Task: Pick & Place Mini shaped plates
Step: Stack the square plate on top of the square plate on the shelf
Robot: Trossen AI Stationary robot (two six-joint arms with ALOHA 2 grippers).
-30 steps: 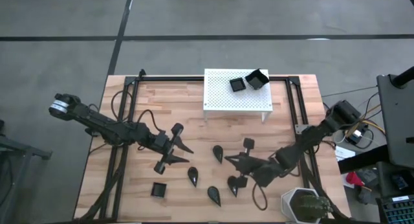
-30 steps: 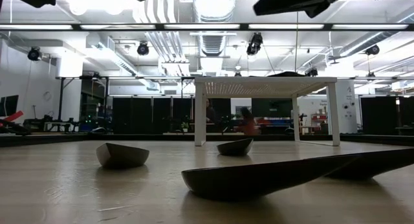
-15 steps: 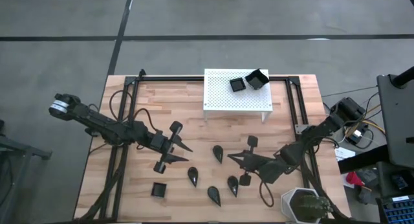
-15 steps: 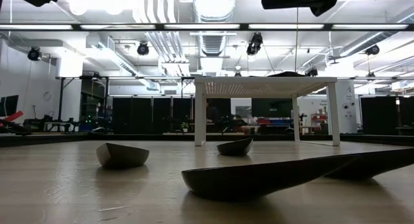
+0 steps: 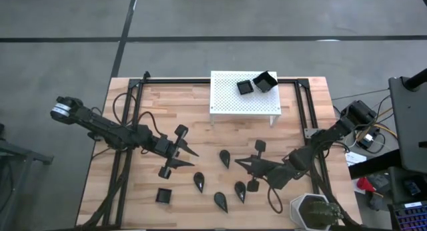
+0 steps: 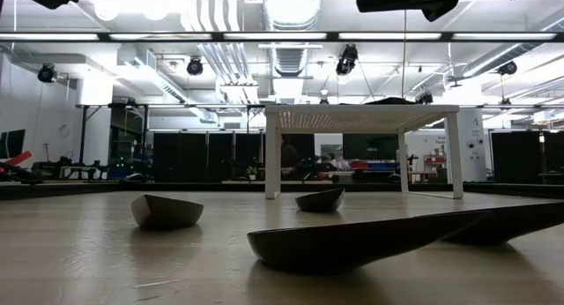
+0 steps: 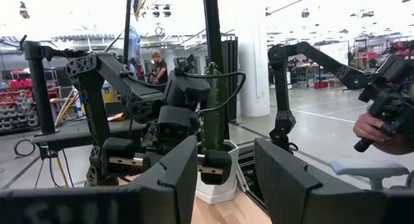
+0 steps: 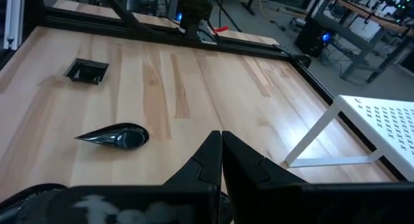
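Several small black plates lie on the wooden table: teardrops and a square one. Two more square plates sit on top of the white perforated stand. My left gripper hovers open at mid-table left, pointing toward the right edge, its fingers wide apart in the left wrist view. My right gripper is shut and holds nothing. It points toward the left edge, between the teardrops. Its wrist view shows a teardrop and the square plate ahead.
A white pot with a green plant stands at the near right corner. Black frame rails and cables run along both sides of the table. The stand's legs rise at the far middle. A person's hand shows in the room beyond.
My right gripper has drawn back a little toward the table's right edge, staying shut, and has then held still. The plates have not moved.
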